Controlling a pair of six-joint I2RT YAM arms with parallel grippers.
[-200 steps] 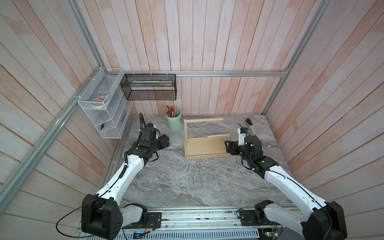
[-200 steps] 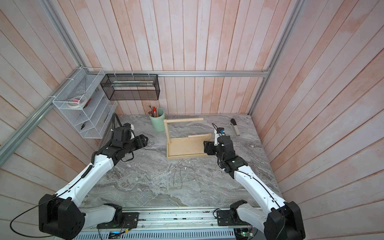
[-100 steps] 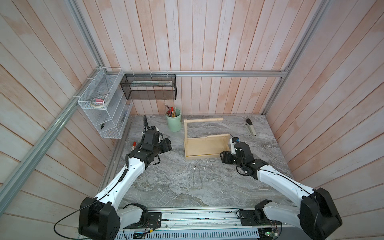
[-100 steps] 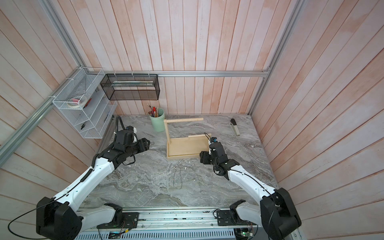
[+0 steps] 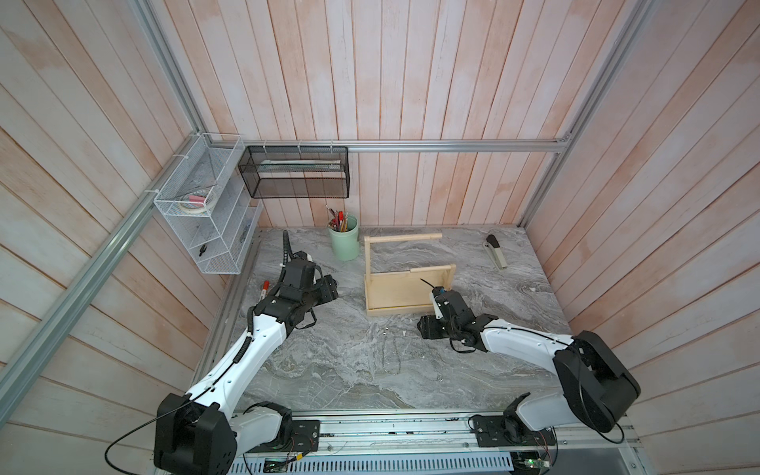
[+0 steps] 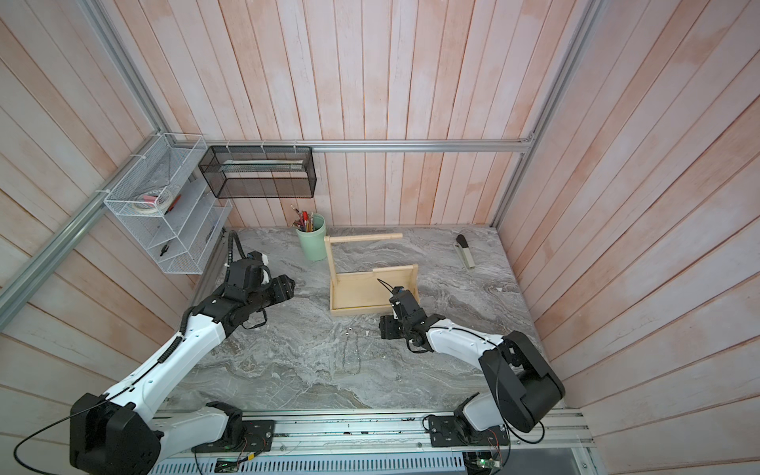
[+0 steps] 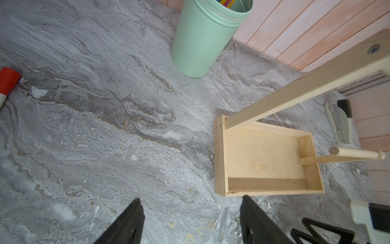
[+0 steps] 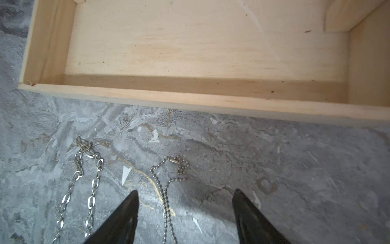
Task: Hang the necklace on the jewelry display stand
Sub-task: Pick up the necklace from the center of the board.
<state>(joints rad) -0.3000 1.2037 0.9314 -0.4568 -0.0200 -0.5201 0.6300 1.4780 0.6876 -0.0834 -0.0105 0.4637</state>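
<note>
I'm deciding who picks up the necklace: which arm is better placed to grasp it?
Right. The right gripper sits low with open jaws straddling the necklace on the table, just before the jewelry display stand. The left gripper, also open, hovers farther away, beside the stand.

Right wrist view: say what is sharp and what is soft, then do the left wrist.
Right wrist view: link chain and ball chain crisp on the marble tabletop, the right tool soft-edged and dark. Left wrist view: jewelry display stand tray sharp, its near post softer.
</note>
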